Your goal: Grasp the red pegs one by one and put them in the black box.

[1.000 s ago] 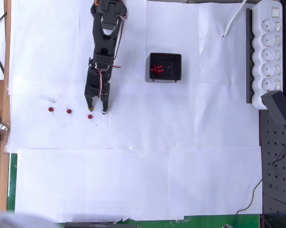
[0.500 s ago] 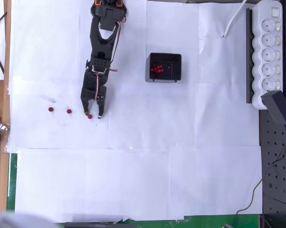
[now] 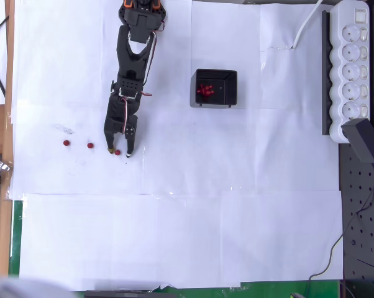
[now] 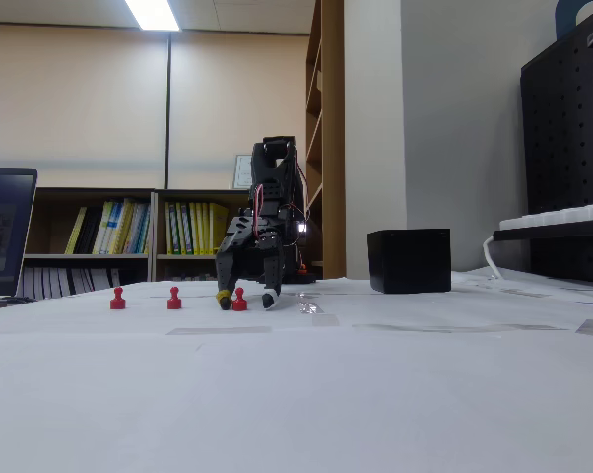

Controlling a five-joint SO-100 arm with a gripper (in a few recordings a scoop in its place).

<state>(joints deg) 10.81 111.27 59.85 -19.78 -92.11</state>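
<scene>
Straddling the nearest red peg point(image 3: 117, 151), our tool point(image 3: 120, 153) stands fingers apart on the worktop point(image 3: 237, 205), placed to close around it. Two pegs point(image 3: 77, 144) wait left; the black box point(image 3: 215, 88) holds others.

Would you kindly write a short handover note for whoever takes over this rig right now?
Hand: open, down at the paper, fingers either side of the nearest red peg; in the fixed view the peg stands between the fingertips, not yet gripped.
Black box: to the right of the arm in the overhead view, with a cluster of red pegs already inside.
Left: three pegs on the paper, the straddled one plus two more in a row to its left.
Next, likely: close on the peg, lift it and carry it to the box.
</scene>
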